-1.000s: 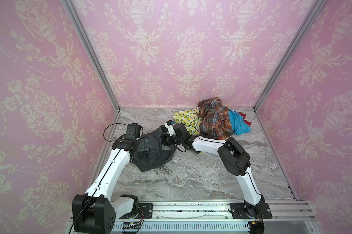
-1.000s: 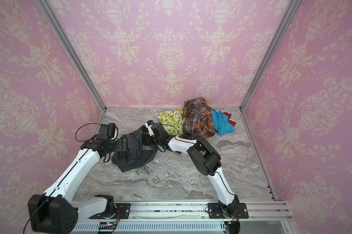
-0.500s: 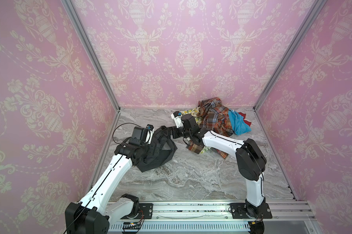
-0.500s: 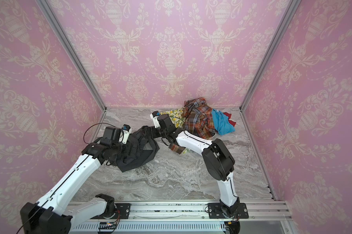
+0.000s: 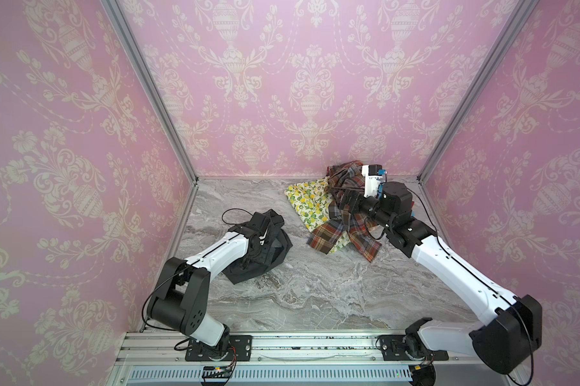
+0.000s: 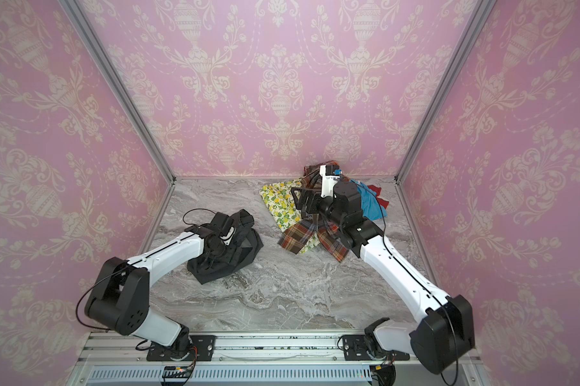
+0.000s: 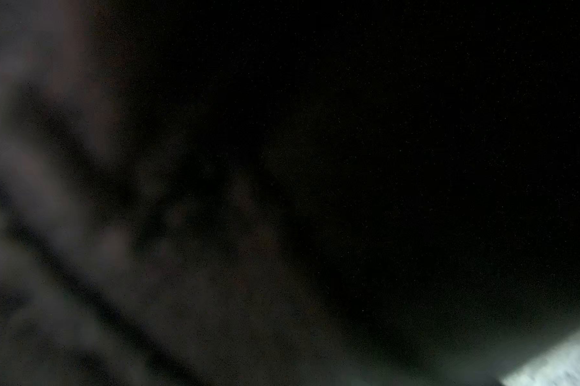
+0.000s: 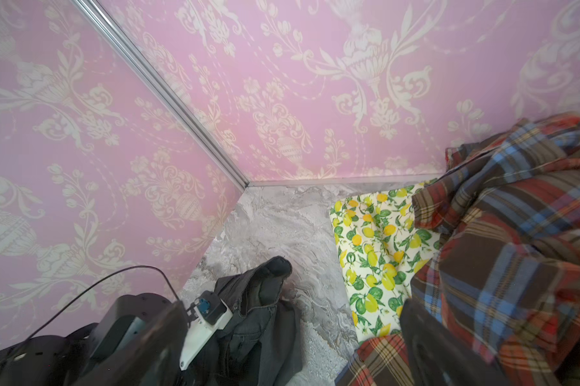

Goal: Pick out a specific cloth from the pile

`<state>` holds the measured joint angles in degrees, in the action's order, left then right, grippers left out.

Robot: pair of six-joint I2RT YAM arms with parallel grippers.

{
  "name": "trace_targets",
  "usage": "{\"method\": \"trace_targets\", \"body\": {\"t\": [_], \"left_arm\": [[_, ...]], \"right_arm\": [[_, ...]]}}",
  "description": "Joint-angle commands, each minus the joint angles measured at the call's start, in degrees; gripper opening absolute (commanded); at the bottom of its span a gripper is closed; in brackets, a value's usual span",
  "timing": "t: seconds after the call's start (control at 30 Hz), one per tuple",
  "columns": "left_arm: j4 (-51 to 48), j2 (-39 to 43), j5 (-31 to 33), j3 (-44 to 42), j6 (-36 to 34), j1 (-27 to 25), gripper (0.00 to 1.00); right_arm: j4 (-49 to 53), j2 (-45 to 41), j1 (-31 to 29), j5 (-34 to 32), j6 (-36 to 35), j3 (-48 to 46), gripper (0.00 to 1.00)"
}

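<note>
The cloth (image 5: 265, 260) (image 6: 228, 264), a dark charcoal denim garment, lies crumpled on the marble floor at left centre, apart from the pile. My left gripper (image 5: 271, 231) (image 6: 231, 228) is pressed down into its folds, so its fingertips are hidden. The left wrist view shows only dark fabric (image 7: 348, 167). My right gripper (image 5: 343, 204) (image 8: 292, 351) hovers open above the pile's plaid shirt (image 5: 345, 234), with nothing between its fingers (image 8: 425, 337). The right wrist view shows the cloth (image 8: 265, 317) beside the left wrist.
The pile sits at the back right: a lemon-print cloth (image 5: 310, 204), a turquoise cloth (image 6: 370, 204) and a red cloth (image 6: 378, 197) by the wall. Plaid sleeves trail forward onto the floor (image 6: 315, 240). Pink walls close in three sides. A rail (image 5: 281, 344) runs along the front.
My right gripper opened, let go of the dark cloth and swung right over the pile. Plaid sleeves came into view. My left arm moved onto the dark cloth.
</note>
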<state>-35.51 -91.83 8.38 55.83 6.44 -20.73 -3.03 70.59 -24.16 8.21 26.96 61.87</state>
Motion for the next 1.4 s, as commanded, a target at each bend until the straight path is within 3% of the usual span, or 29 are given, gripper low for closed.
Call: {"method": "trace_targets", "body": {"t": [0.0, 0.2, 0.37, 0.57, 0.77, 0.8, 1.0, 1.17, 1.27, 1.37], "left_arm": [[0.95, -6.5, 6.34, 0.67, 4.8, 0.82, 0.96], [2.43, -12.38, 7.22, 6.0, 6.29, 6.75, 0.81], [2.09, -14.61, 3.64, 10.17, 6.71, 16.02, 0.78], [3.29, -18.07, -2.07, 15.87, 8.82, 24.68, 0.81], [4.87, -17.84, -4.93, 20.18, 11.11, 24.76, 0.92], [7.21, -15.11, -4.22, 18.35, 11.03, 24.16, 0.99], [26.57, 8.77, -7.07, 1.48, 8.52, 22.97, 0.99], [40.47, 25.63, -9.18, -14.37, 4.83, 22.67, 0.99], [50.26, 29.16, -8.97, -25.09, 2.77, 22.58, 0.99], [54.67, 24.81, -7.38, -29.33, 0.85, 22.58, 1.0]], "right_arm": [[2.32, -3.61, 0.69, -3.31, -3.14, -3.83, 1.0], [2.83, -6.3, 1.34, -4.67, -4.63, -5.79, 1.0], [4.37, -5.9, 1.47, -4.54, -5.24, -6.03, 1.0], [6.39, -6.14, 1.5, -5.18, -6.97, -7.54, 1.0], [9.72, -8.44, 3.45, -7.0, -11.38, -10.33, 1.0], [9.53, -9.23, 4.23, -6.73, -12.06, -11.26, 1.0], [8.93, -13.7, 6.34, -10.88, -18.14, -16.11, 1.0], [2.79, -20.44, 9.17, -14.88, -22.12, -26.28, 1.0], [-2.49, -24.95, 12.12, -16.19, -22.52, -33.88, 1.0], [-14.05, -25.07, 15.98, -16.2, -21.79, -42.58, 1.0]]}}
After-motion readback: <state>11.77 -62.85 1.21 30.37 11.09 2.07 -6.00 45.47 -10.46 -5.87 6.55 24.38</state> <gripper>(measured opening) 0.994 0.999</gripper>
